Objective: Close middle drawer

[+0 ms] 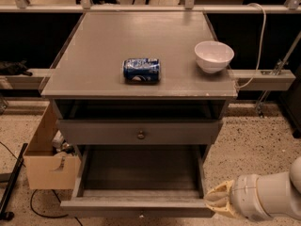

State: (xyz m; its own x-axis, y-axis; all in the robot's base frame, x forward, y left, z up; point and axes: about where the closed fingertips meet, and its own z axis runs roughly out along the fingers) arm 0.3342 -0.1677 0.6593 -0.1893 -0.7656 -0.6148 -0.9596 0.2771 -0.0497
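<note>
The middle drawer [136, 203] stands pulled far out of the grey cabinet [89, 55], toward 6 o'clock in the view. Its bare inside is open to sight. Its long axis runs side to side, from 9 o'clock to 3 o'clock, and its flat front faces 6 o'clock at the very bottom edge of the view. A small knob [140, 215] shows just under the middle of that front. Above it, the taller-fronted drawer [94, 132] with the brass knob [141, 135] sits slightly out from the cabinet body, well short of the middle drawer's front.

The gripper [210, 203] is low at about 5 o'clock in the view, just beside the right front corner of the middle drawer. It points toward 9 o'clock, level with the drawer front. Its thick white arm [268, 197] reaches in nearly level from the 4 o'clock edge. The gripper is shut; whether it touches the corner cannot be told; it has hold of nothing visible.

On the cabinet top, a blue can [141, 70] lies on its side near the middle, and a white bowl [214, 55] stands upright toward 2 o'clock of the can. A cardboard box [47, 166] sits on the floor against the cabinet's 9 o'clock side.
</note>
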